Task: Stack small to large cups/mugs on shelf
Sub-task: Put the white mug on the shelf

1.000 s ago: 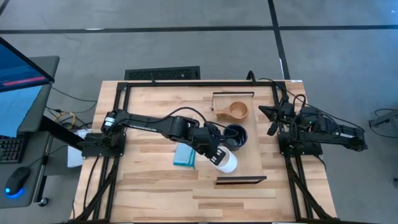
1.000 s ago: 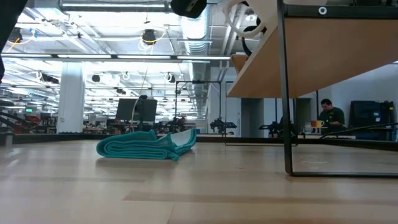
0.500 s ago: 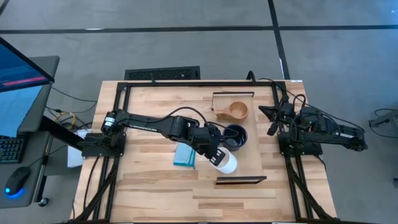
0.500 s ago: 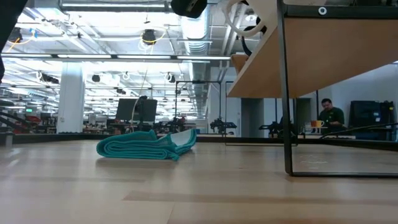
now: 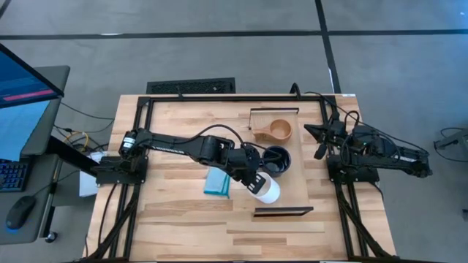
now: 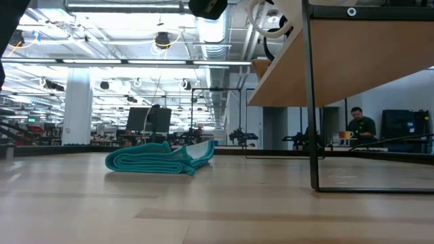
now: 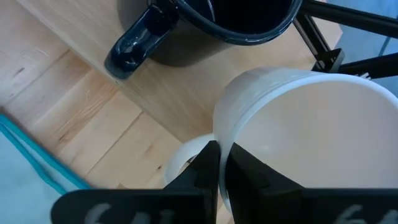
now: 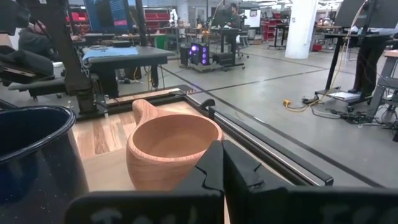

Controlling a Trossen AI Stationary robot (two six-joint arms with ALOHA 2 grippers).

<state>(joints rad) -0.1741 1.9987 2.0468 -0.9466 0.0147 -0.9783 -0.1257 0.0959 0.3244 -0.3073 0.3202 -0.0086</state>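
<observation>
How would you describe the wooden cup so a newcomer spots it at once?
Find the raised light-wood shelf on the table's right half. At its far end sits the wooden cup, next to the navy mug. It alone is tan, shallow and bowl-shaped, with a stubby wooden handle.

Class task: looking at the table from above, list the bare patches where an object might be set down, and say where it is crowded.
Bare: the tabletop nearest the camera, and the strip left of the blue cloth. Crowded: the shelf, where the wooden cup, navy mug and white mug sit close, the left gripper shut on the white mug's rim.
</observation>
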